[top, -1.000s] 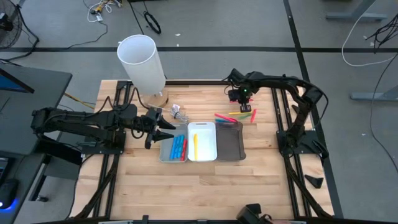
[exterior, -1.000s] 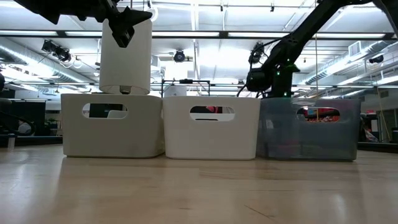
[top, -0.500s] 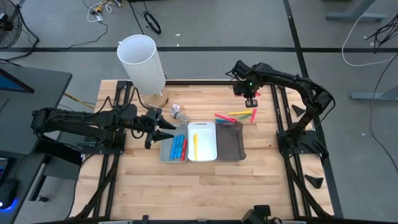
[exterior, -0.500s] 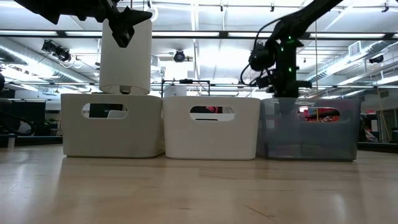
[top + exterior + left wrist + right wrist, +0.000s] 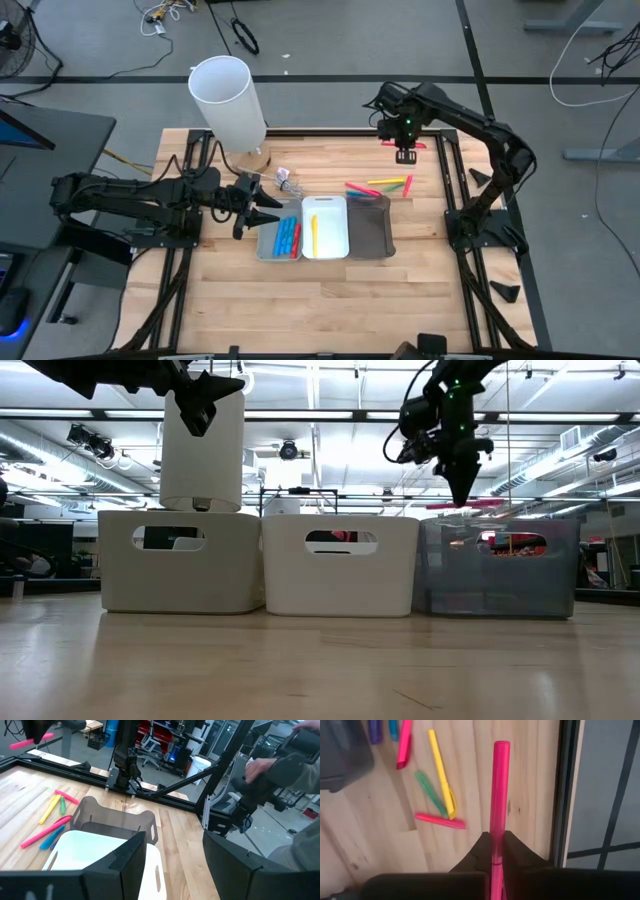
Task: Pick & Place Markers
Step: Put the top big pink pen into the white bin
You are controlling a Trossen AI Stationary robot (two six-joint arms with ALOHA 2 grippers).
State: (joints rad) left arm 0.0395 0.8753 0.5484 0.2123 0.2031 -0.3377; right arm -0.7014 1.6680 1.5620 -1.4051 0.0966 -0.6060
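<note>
While the right gripper (image 5: 406, 155) hangs in the air beyond the far right corner of the dark grey tray (image 5: 371, 230), its fingers are clamped on a pink marker (image 5: 498, 800) (the pen shows level in the low view, above that tray's rim). On the wood just behind the dark grey tray lie loose markers (image 5: 380, 186): pink, yellow, green and blue. The white tray (image 5: 324, 228), touching the dark grey tray's left side, holds a yellow marker (image 5: 313, 234). The light grey tray (image 5: 268, 240), next along, holds blue and red markers (image 5: 287, 237). The left gripper (image 5: 262, 205) hovers at that tray's left edge, fingers apart and holding nothing.
</note>
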